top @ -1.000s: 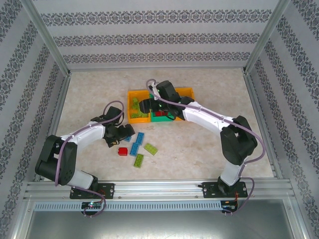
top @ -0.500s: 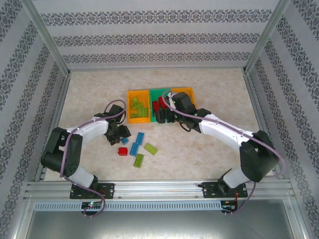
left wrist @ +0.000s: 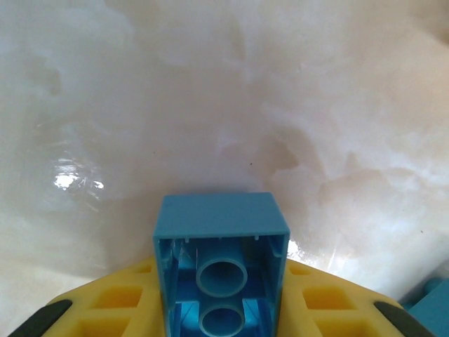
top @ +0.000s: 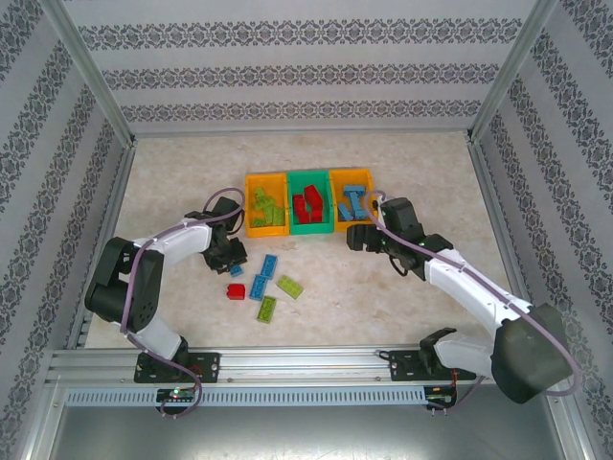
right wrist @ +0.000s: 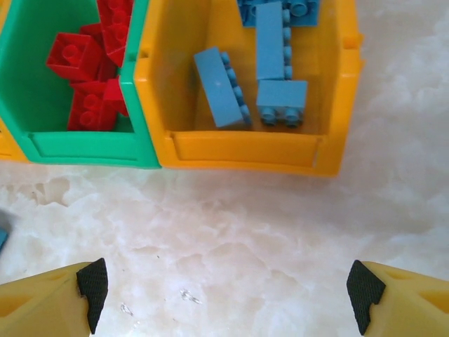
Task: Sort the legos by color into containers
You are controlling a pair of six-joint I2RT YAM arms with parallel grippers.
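Note:
My left gripper (top: 233, 258) (left wrist: 221, 298) is shut on a small blue lego (left wrist: 221, 214), its hollow underside facing the camera, just above the table. Loose legos lie to its right: a red one (top: 236, 290), two blue ones (top: 269, 264) (top: 260, 287) and two lime green ones (top: 289, 286) (top: 267, 308). The containers stand in a row: the left orange bin (top: 251, 204) holds green legos, the green bin (top: 311, 228) (right wrist: 84, 149) red ones (right wrist: 84, 77), the right orange bin (top: 367, 182) (right wrist: 245, 151) blue ones (right wrist: 270, 42). My right gripper (top: 362, 237) (right wrist: 228, 291) hangs open and empty in front of the right bin.
Metal frame rails border the marble-patterned table (top: 402, 287) on the left, right and near sides. Patterned walls close the back. Bare table lies right of the loose legos and behind the bins.
The left gripper closed on the small blue lego. The right arm drew back from over the bins toward the near right, uncovering the green and right orange bins.

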